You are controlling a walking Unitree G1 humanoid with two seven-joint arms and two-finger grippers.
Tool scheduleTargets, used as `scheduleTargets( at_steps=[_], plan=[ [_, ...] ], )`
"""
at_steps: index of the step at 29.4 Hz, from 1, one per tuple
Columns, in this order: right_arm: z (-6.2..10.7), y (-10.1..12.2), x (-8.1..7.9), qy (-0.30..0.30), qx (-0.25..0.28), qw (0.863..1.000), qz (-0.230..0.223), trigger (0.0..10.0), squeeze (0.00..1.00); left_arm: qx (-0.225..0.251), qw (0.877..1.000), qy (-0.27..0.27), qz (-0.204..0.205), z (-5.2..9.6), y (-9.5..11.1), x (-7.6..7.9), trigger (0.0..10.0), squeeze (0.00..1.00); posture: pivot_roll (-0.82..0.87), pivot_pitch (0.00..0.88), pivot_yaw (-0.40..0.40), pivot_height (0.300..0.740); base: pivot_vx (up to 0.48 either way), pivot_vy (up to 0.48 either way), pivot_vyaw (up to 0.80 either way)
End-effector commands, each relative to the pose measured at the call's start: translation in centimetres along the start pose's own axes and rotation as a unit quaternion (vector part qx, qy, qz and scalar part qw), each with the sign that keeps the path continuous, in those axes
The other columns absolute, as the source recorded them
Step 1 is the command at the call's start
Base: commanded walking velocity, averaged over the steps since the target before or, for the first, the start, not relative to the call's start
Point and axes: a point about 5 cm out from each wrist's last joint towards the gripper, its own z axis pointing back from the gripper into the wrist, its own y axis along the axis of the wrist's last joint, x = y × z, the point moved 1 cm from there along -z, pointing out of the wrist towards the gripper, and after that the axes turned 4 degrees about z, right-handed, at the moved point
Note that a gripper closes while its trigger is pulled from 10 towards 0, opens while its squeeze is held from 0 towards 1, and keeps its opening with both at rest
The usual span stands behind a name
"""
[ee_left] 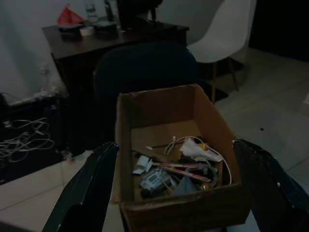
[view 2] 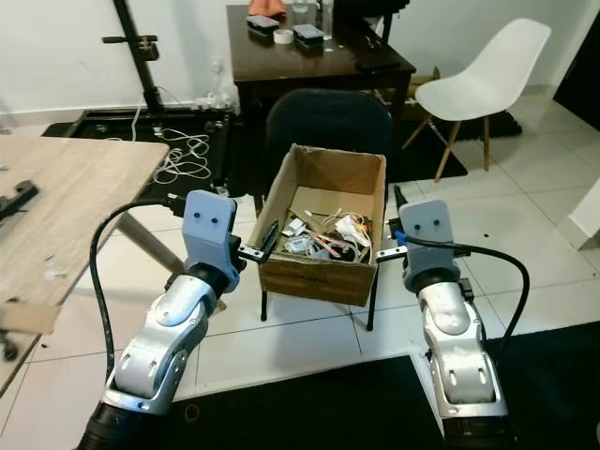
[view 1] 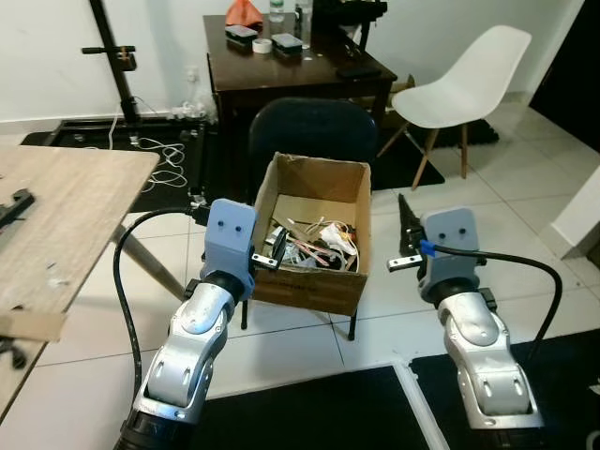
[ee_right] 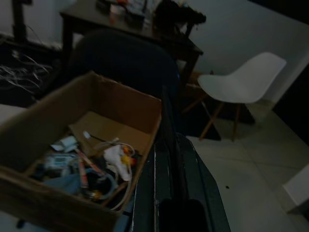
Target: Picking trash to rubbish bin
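Here, an open brown cardboard box (view 1: pixel 314 234) is sitting on the seat of a dark blue padded chair (view 1: pixel 311 127), and it is holding a jumble of trash (view 1: pixel 314 246): white cable, paper scraps, red sticks and a small grey gadget. The left gripper (ee_left: pixel 178 193) is hovering just beside the box's left wall, its two long black fingers (ee_left: pixel 87 188) spreading wide apart and grasping nothing, with the box showing between them in the left wrist view. The right gripper (ee_right: pixel 169 159) is hanging just beside the box's right wall; its fingers are lying pressed together with nothing between them, pointing up along the box's corner. Behind the chair, a dark brown wooden desk (view 1: pixel 291 70) is carrying a roll of white tape (view 1: pixel 262 45), some flat dark devices and an orange bag (view 1: pixel 244 13). A white moulded plastic chair (view 1: pixel 464 84) is standing to the right on the pale tiled floor (view 1: pixel 525 202). On the left, a light wooden tabletop (view 1: pixel 56 216) is jutting in, and white cables (view 1: pixel 164 155) are lying tangled near a black stand (view 1: pixel 112 56).
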Motion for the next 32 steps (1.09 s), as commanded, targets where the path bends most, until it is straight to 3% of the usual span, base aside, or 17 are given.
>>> scheduleTargets(
  at_steps=[1, 23, 28, 32],
  plan=[
    [0.1, -0.4, -0.1, 0.003, -0.005, 1.0, -0.005, 10.0, 0.0, -0.005, 1.0, 0.001, 0.0, 0.1, -0.4, 0.0, 10.0, 0.0, 0.04, 0.07, 0.008, 0.74, 0.461, 0.0, 0.0],
    [-0.1, -1.1, 0.5, 0.01, -0.015, 1.0, -0.003, 10.0, 0.0, -0.009, 1.0, 0.007, 0.0, 0.2, -0.5, -0.2, 10.0, 0.0, 0.05, 0.093, 0.001, 0.74, 0.461, 0.0, 0.0],
    [-0.5, -2.1, 0.6, 0.022, -0.034, 0.999, -0.022, 10.0, 0.0, -0.004, 0.994, -0.103, -0.039, 0.3, -0.5, 1.8, 10.0, 0.0, 0.07, 0.12, -0.001, 0.74, 0.0, 0.0, 0.0],
    [-0.6, -2.8, 0.5, 0.031, -0.046, 0.998, -0.026, 10.0, 0.0, 0.0, 0.991, -0.129, -0.04, 0.4, -0.4, 2.0, 10.0, 0.0, 0.07, 0.13, 0.001, 0.74, 0.0, 0.0, 0.0]
  ],
)
